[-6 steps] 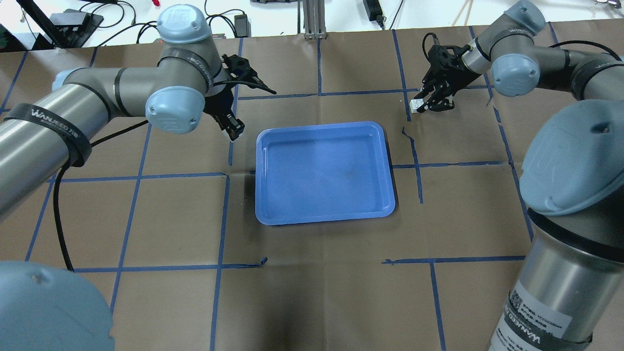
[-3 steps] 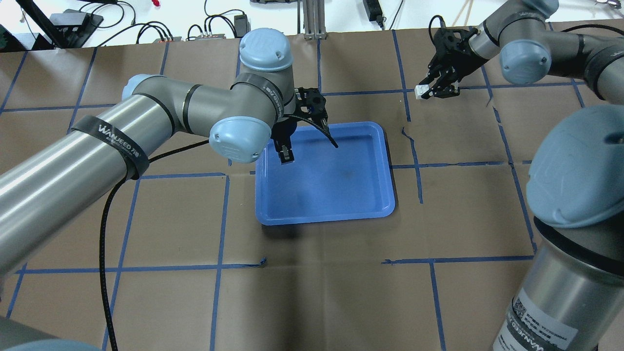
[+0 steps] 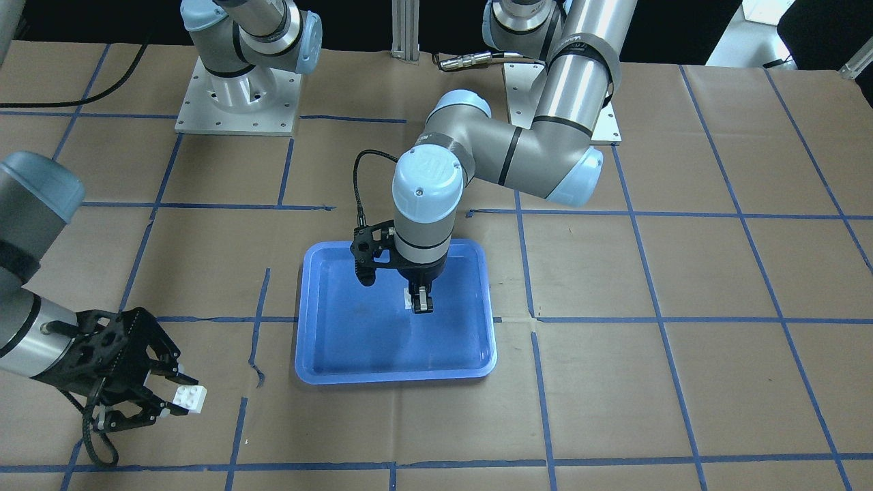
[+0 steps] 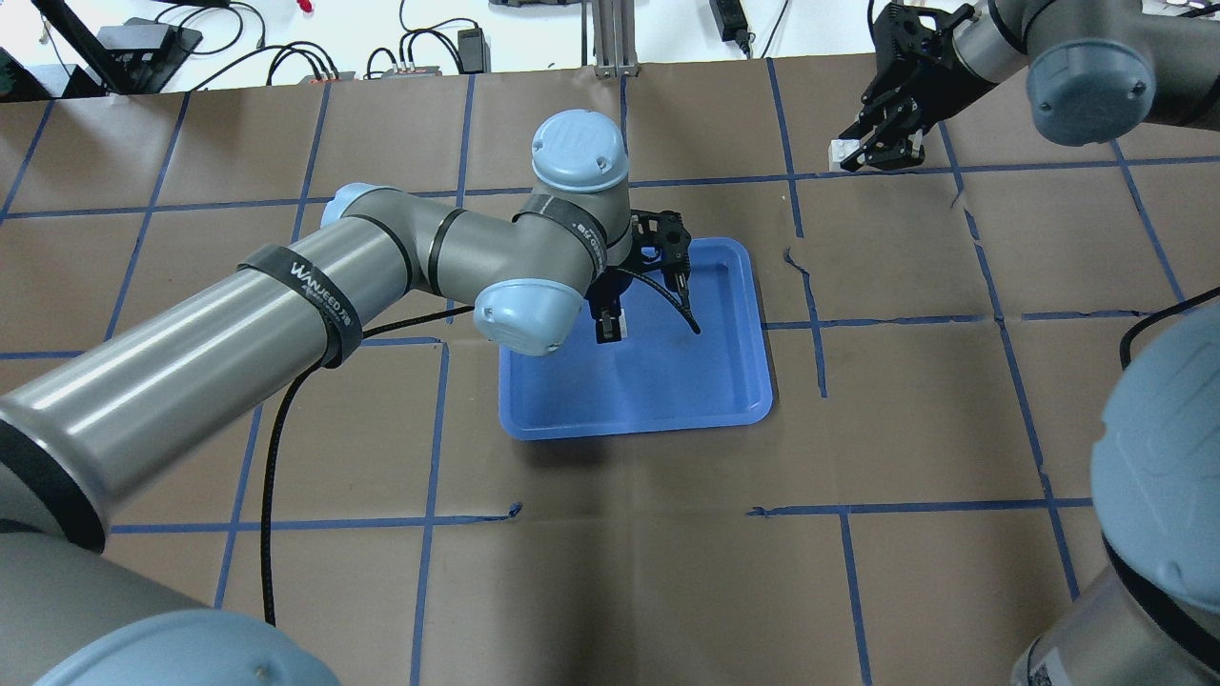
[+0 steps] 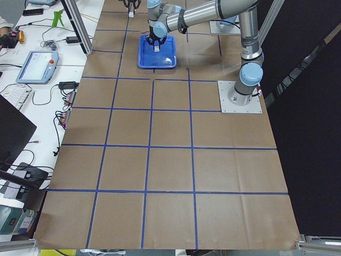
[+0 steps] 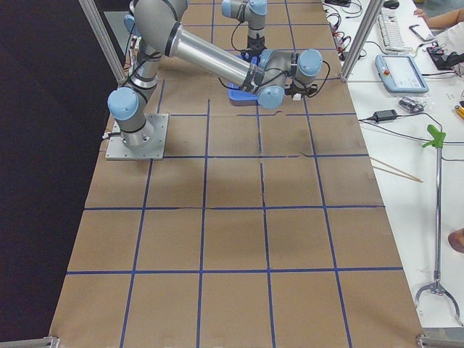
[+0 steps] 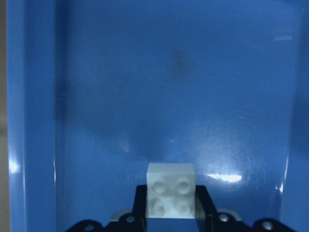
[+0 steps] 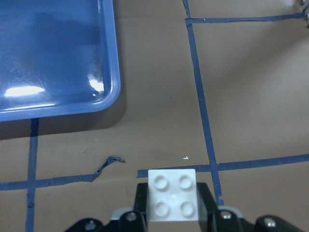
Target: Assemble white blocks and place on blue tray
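The blue tray [image 4: 724, 381] lies mid-table; it also shows in the front view [image 3: 327, 354] and fills the left wrist view [image 7: 96, 96]. My left gripper [image 4: 610, 329] hangs over the tray's middle, shut on a white block [image 7: 171, 190], seen beside its fingers in the front view [image 3: 407, 299]. My right gripper [image 4: 863, 157] is raised over the table at the far right, well away from the tray, shut on the other white block [image 4: 841, 151], which also shows in the front view [image 3: 189, 397] and in the right wrist view [image 8: 173, 194].
Brown paper with a blue tape grid [image 4: 820, 324] covers the table. Cables and power bricks [image 4: 419, 48] lie past the far edge. The arm bases [image 3: 235, 95] stand at the robot's side. An operator bench with a tablet [image 6: 402, 72] runs along the far side.
My left arm has swung right from beside the tray to over its middle, carrying its block. My right gripper has lifted almost straight up with its block.
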Controlling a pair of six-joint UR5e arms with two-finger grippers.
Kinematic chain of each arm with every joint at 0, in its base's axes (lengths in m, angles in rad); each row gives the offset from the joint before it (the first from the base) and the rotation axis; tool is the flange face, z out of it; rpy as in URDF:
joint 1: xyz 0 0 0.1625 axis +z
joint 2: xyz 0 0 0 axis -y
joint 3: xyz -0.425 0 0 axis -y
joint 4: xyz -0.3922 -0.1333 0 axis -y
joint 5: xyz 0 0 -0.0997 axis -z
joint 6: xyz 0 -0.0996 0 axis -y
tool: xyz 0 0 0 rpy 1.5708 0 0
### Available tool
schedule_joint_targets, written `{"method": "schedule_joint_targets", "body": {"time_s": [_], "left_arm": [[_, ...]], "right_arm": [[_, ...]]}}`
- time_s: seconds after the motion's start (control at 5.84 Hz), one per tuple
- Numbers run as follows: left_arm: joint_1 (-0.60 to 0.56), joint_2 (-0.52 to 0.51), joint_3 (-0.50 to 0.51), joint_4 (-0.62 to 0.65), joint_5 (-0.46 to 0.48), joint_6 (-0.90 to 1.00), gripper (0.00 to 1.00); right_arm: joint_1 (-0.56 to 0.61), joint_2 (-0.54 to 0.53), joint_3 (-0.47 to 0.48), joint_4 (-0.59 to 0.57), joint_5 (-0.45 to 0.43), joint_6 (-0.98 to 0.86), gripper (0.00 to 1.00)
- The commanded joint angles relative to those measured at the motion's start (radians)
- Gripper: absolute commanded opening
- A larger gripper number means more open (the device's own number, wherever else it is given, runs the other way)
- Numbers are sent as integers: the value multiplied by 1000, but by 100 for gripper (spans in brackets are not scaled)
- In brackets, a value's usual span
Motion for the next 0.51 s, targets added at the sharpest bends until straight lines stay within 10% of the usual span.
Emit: {"method": "schedule_joint_targets", "body": {"time_s": [0.0, 0.34], "left_arm": [[-7, -28, -4, 22, 4, 3, 17], [-13, -28, -19, 20, 6, -1, 26]], "right_arm": [[0, -31, 48, -5, 3, 2, 28], [1, -31, 50, -4, 6, 3, 28]]}}
